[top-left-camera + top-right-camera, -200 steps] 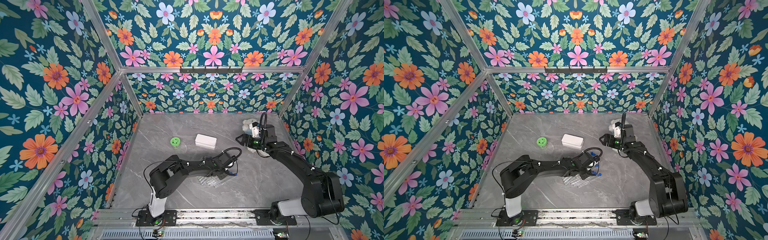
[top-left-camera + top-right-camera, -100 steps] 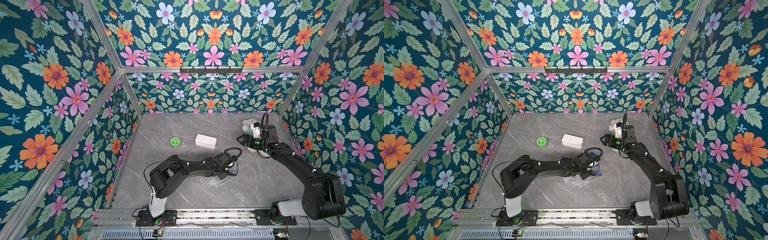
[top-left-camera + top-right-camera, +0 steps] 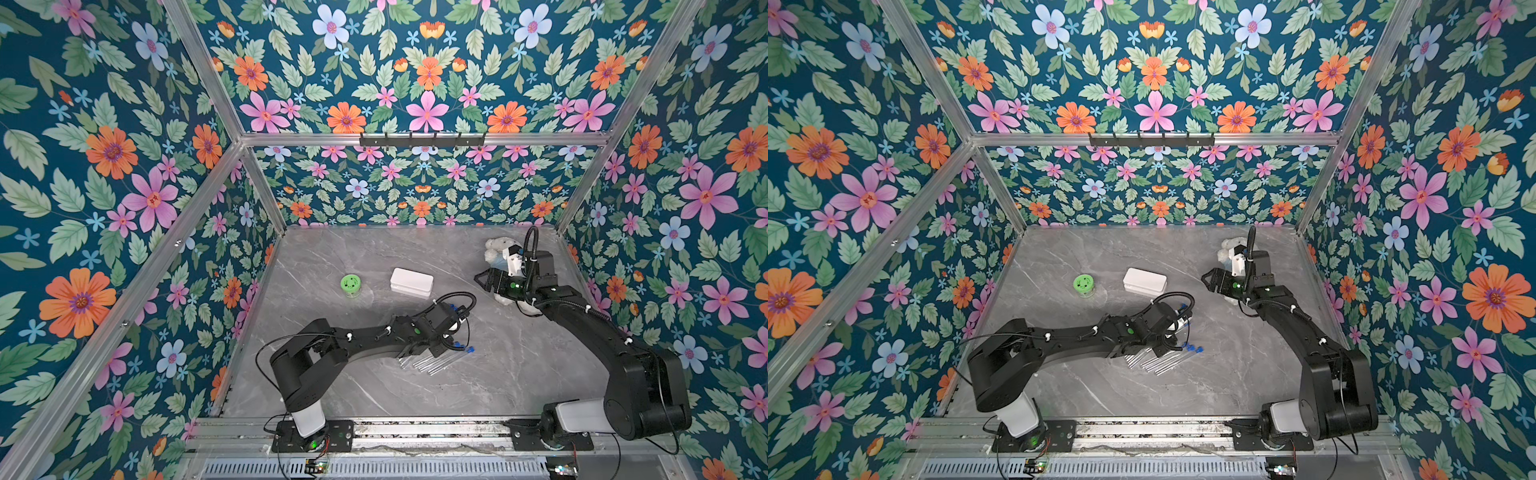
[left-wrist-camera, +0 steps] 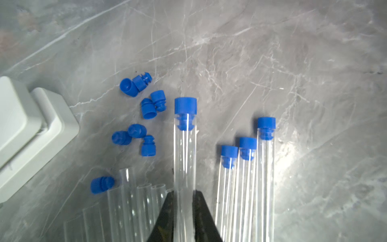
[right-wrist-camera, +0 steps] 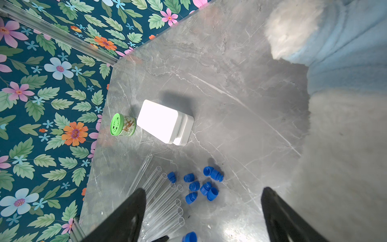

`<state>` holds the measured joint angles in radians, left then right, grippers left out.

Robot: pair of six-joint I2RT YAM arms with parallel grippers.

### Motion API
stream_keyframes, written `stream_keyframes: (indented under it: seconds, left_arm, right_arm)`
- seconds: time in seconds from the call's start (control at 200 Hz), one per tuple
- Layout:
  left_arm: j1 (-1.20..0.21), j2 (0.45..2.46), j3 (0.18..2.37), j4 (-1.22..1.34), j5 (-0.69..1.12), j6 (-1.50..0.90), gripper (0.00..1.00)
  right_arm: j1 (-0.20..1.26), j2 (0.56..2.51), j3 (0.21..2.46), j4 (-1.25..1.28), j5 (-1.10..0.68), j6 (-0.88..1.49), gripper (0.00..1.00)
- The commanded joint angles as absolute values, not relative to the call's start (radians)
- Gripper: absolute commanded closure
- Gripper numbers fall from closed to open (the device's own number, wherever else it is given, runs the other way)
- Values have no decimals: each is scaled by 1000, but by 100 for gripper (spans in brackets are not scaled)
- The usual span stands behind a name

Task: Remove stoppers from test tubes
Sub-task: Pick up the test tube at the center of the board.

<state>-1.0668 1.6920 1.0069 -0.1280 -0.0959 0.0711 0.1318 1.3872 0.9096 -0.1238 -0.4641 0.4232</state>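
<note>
While the left gripper (image 4: pixel 183 196) is clamped on one clear test tube (image 4: pixel 184 159) partway along its length, that tube's blue stopper (image 4: pixel 185 105) sits plugged in its mouth; three more stoppered tubes (image 4: pixel 265 188) lie side by side just beside it on the grey marble worktop (image 4: pixel 293 62); on its other side lie several open tubes (image 4: pixel 144 209), with eight loose stoppers (image 4: pixel 148 145) scattered between them and the white box (image 4: pixel 31 125); in both top views the bundle of tubes (image 3: pixel 436 362) (image 3: pixel 1163 361) lies midway between the side edges, nearer the front edge; a green-lidded jar (image 3: pixel 351 284) stands beside the box, toward the left edge; the right gripper (image 5: pixel 202 191) hangs with jaws spread wide and nothing between them, beside a white plush toy (image 3: pixel 496 249) in the back right corner.
</note>
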Motion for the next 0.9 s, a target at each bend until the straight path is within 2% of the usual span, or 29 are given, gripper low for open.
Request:
stream_keyframes:
  seconds: [0.0,0.19,0.425,0.665,0.895]
  left_arm:
    - [-1056,1632,959,-125,-129,83,87]
    - [-1004,1505,855,-97,-128,68,88]
    - [-926,1355,756,-44,-82,58,90]
    - [-911,1310,721,-41,-102,66,90]
    - [-895,1310,702,-10,-111,72,91]
  right_arm:
    - [132,1397,916,-99,-483,430,13]
    - [149,1437,939,-70,-582,419,14]
    - [241,1511,1004,-79,-667,363,16]
    - [311,1627,1083,-108,-824,332,17]
    - [347,1721,1136,-146,-923,309,25]
